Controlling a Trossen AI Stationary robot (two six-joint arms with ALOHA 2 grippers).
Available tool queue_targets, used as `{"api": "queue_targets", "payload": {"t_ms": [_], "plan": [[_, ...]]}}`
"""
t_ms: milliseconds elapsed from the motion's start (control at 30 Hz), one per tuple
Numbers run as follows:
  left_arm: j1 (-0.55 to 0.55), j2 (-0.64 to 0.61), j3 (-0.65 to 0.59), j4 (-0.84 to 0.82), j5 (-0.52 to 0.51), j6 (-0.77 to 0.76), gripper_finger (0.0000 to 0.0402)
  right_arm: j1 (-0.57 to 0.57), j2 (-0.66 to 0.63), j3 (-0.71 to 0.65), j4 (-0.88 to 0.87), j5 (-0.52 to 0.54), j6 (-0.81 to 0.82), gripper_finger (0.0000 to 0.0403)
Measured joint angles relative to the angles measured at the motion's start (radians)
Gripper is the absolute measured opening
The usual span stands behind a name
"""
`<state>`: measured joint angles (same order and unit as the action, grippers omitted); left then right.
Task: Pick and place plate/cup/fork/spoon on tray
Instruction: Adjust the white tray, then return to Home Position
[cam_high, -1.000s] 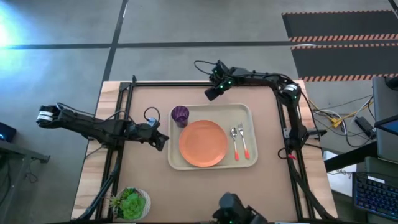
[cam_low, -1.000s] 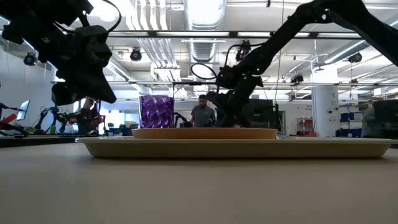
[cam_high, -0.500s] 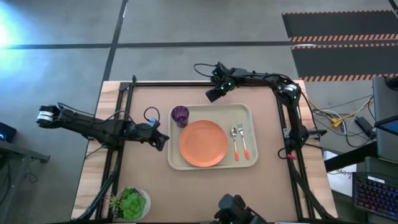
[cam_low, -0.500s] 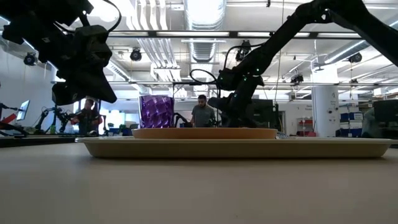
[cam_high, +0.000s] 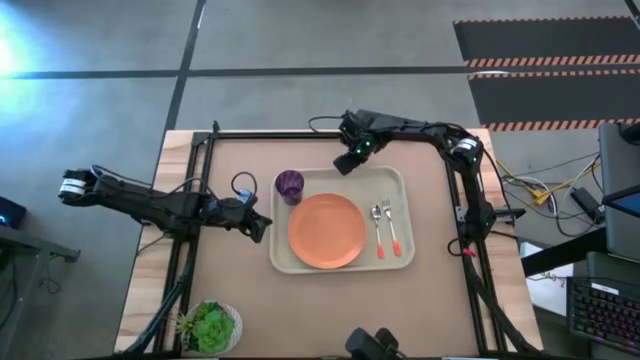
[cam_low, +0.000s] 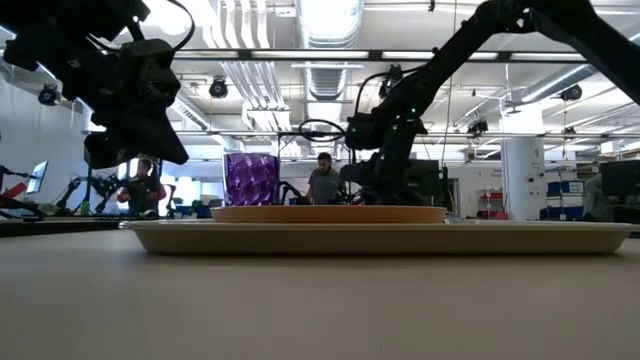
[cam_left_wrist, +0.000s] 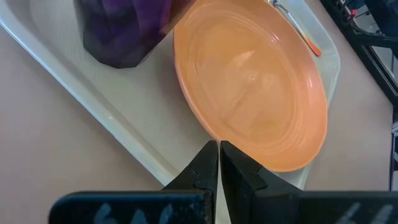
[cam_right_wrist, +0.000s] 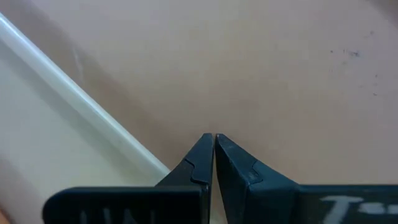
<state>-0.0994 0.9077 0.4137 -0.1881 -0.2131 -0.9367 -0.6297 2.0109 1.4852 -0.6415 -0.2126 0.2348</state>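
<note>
Nearest, the left hand (cam_high: 262, 227), fingers together, hovers beside the tray (cam_high: 400, 262) on the tabletop (cam_high: 330, 310); plate (cam_high: 326, 230), cup (cam_high: 290, 185), spoon (cam_high: 377, 226), fork (cam_high: 390, 225) lie inside — light, stiff, slippery plastic, best gripped at rims or handles; farthest, the right hand (cam_high: 343, 163) is pinched empty; cutlery shows only from above.

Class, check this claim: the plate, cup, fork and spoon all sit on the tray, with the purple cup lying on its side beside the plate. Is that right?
Not quite. The cup stands upright, as the low view shows. The rest holds: plate, fork and spoon are on the tray, the cup beside the plate.
</note>
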Motion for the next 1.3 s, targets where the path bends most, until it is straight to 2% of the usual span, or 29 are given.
{"api": "queue_targets", "payload": {"t_ms": [667,900,1033,1300], "plan": [[0.0,-0.001,0.0,0.001,0.001,0.001,0.0,0.101,-0.008,-0.013,-0.011,0.031,0.091,0.0011],[0.0,0.0,0.0,-0.001,0.001,0.002,0.0,0.099,-0.02,-0.015,-0.01,0.068,0.057,0.0011],[0.0,-0.001,0.0,-0.001,0.001,0.01,0.0,0.088,-0.07,-0.018,-0.015,0.062,0.056,0.0011],[0.0,-0.002,0.0,0.002,0.001,0.031,0.0,0.097,-0.255,-0.004,0.013,0.071,0.037,0.0011]]}}
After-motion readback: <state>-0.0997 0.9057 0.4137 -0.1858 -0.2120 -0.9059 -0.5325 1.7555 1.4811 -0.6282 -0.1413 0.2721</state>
